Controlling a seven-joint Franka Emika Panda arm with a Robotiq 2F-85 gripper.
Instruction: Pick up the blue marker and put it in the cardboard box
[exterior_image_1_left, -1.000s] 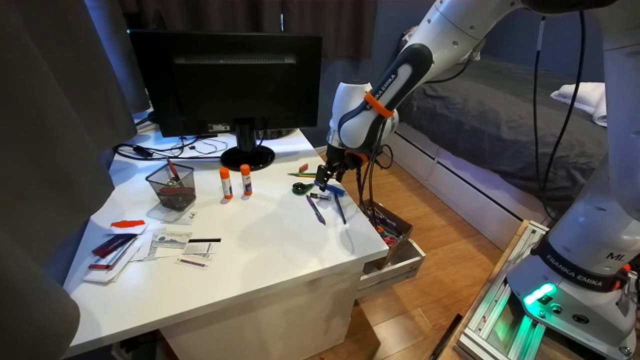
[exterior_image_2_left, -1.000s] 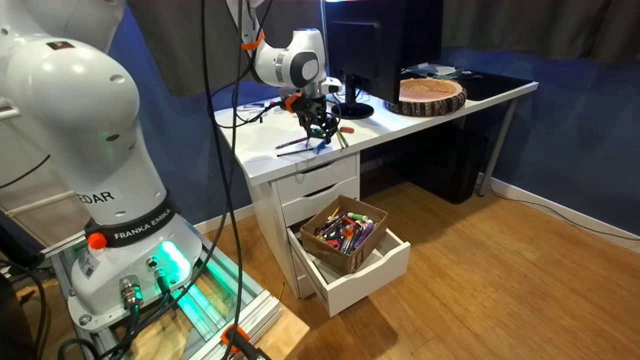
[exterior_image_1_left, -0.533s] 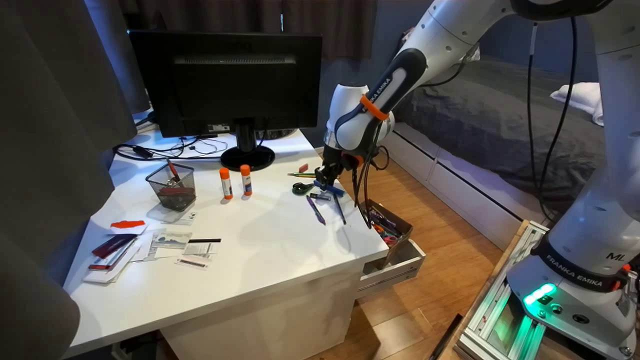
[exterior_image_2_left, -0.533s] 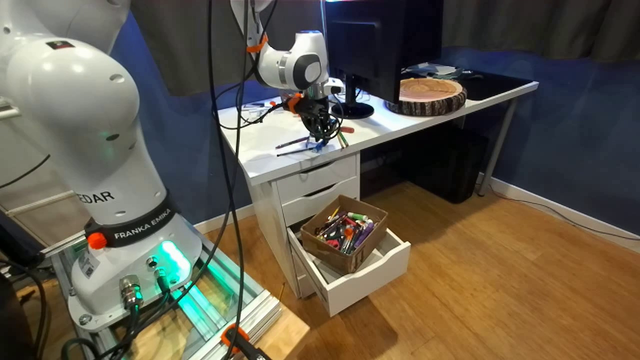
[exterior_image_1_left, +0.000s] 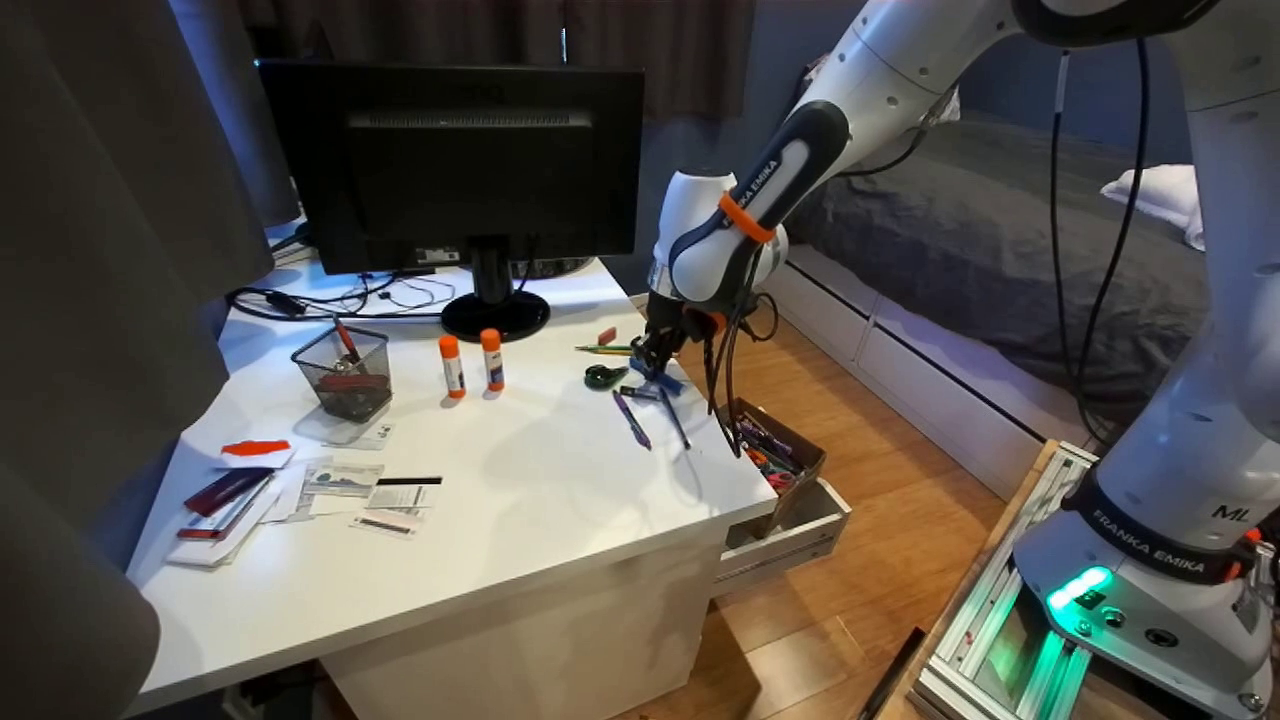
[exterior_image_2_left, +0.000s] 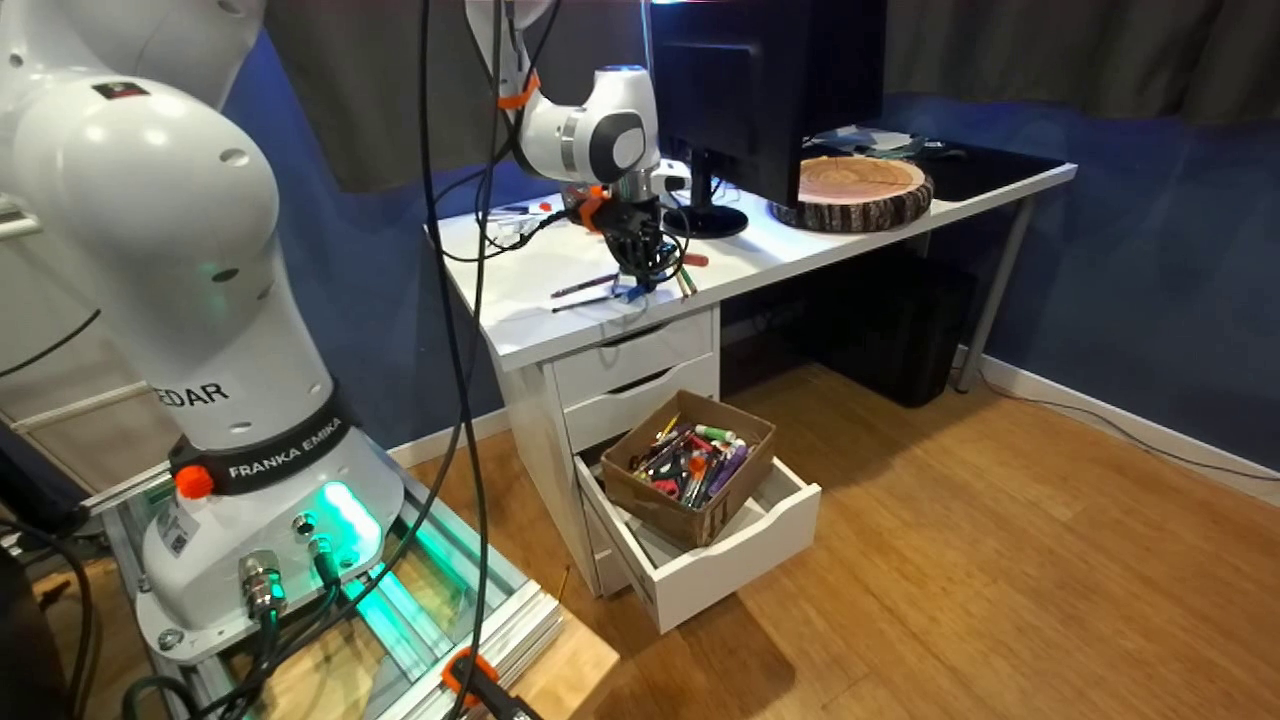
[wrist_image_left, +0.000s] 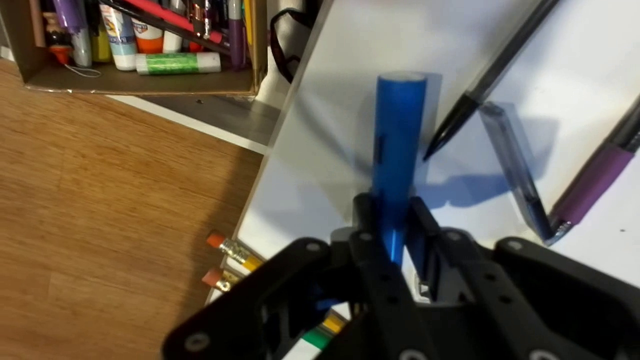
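Betw. the jaws, can see blue marker (wrist_image_left: 400, 125) gripped from both sides, on or just above white counter (wrist_image_left: 285, 200), cannot tell which. Just beside it, find black pen (wrist_image_left: 489, 76); at counter edge, pencils (wrist_image_left: 240, 255). Farther, lower, see cardboard box (exterior_image_2_left: 650, 505) in open drawer (exterior_image_2_left: 735, 560), w/ pens (wrist_image_left: 236, 42) etc. inside.

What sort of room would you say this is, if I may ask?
Probably a bedroom doubling as a study: what looks like a dark grey fabric-covered bed, plus a white flat-topped desk with a black flat-screen monitor on it.
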